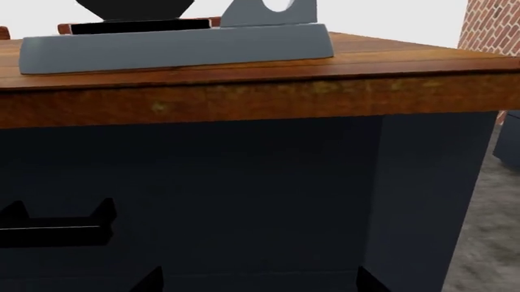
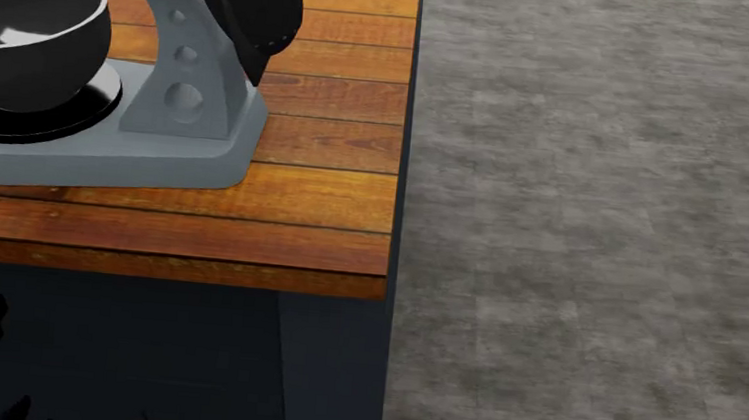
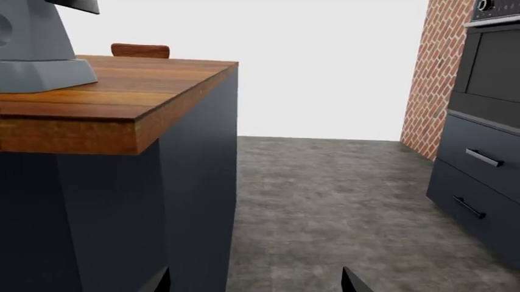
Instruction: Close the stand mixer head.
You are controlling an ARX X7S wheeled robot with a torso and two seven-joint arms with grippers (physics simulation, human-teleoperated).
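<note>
Much of the mixer is cut off. In the head view only the lower rear of the mixer head (image 2: 250, 5) is seen at the top edge, its black pointed end cap hanging down beside the grey column (image 2: 178, 74); the front of the head and anything under it lie outside the frame, so the tilt cannot be judged fully, though the cap end points downward behind the column. The head sits over the right end of the wooden counter (image 2: 308, 205), near its corner. The black bowl (image 2: 27, 32) is cropped at the left, seated on the grey base (image 2: 110, 164).

In the left wrist view only the base (image 1: 175, 48), the bottom of the black bowl on its dark seat and the column's foot (image 1: 268, 12) are shown above the counter edge (image 1: 243, 97); the head is not visible there. In the right wrist view a corner of the base (image 3: 41, 67) and a dark sliver above it are caught.

Of the left gripper (image 1: 256, 281) only two dark fingertips are seen, set wide apart and holding nothing, before the dark cabinet front (image 1: 243, 194). The right gripper (image 3: 256, 281) likewise shows two spread tips, empty, over the grey floor (image 3: 325, 201). An oven (image 3: 491, 79) and brick wall (image 3: 430, 73) stand at the far side.
</note>
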